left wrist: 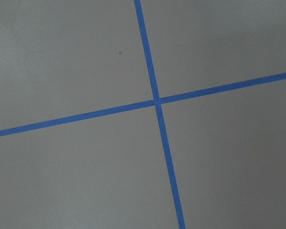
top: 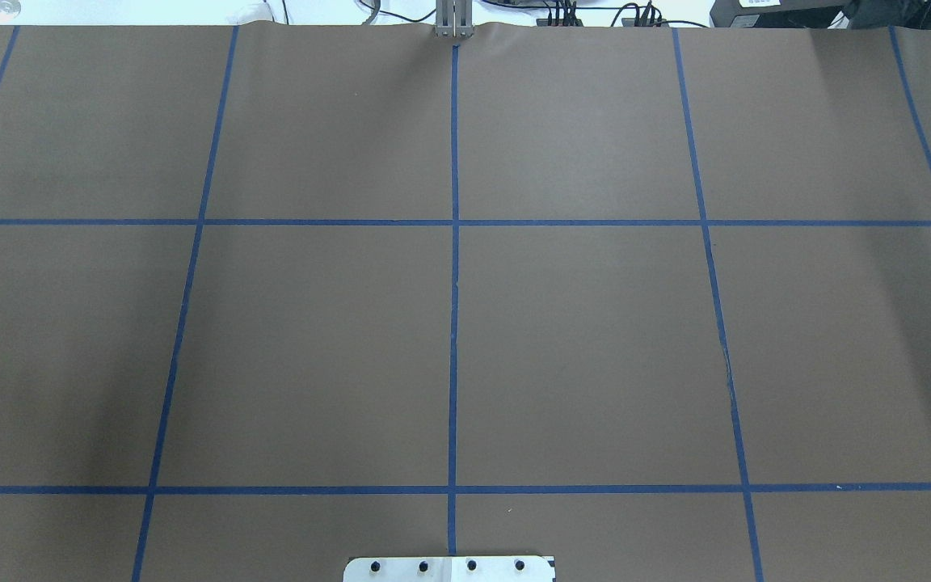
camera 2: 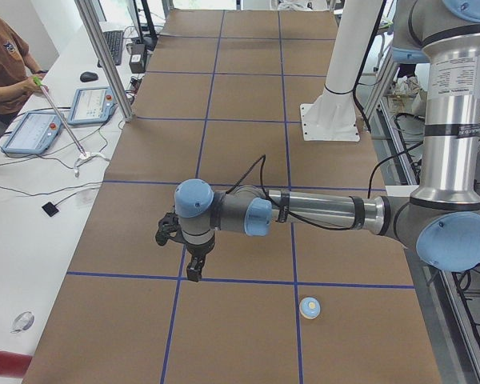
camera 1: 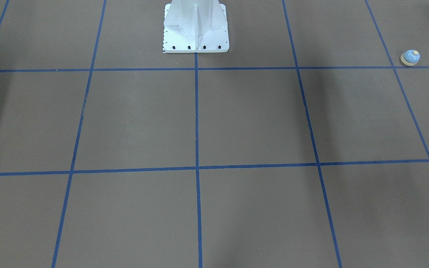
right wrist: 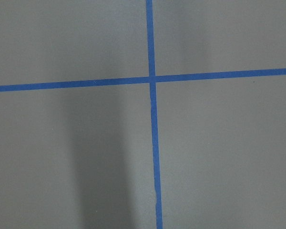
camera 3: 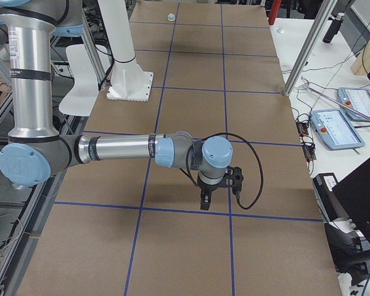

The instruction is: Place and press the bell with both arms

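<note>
The light-blue bell (camera 1: 410, 57) with its cream button stands upright on the brown table near the end on my left side. It also shows in the exterior left view (camera 2: 310, 307) and, far off, in the exterior right view (camera 3: 171, 16). My left gripper (camera 2: 194, 272) hangs above the table, pointing down, a short way from the bell toward the operators' side. My right gripper (camera 3: 205, 202) hangs above the table's other half, far from the bell. Neither touches anything. Both are open. The wrist views show only table and blue tape lines.
The white pedestal base (camera 1: 196, 33) stands at the table's robot-side edge. Blue tape lines grid the brown table (top: 595, 339). An operator (camera 2: 4, 68) and tablets (camera 2: 90, 104) are at a side desk. An aluminium post (camera 2: 104, 56) rises at the table's edge.
</note>
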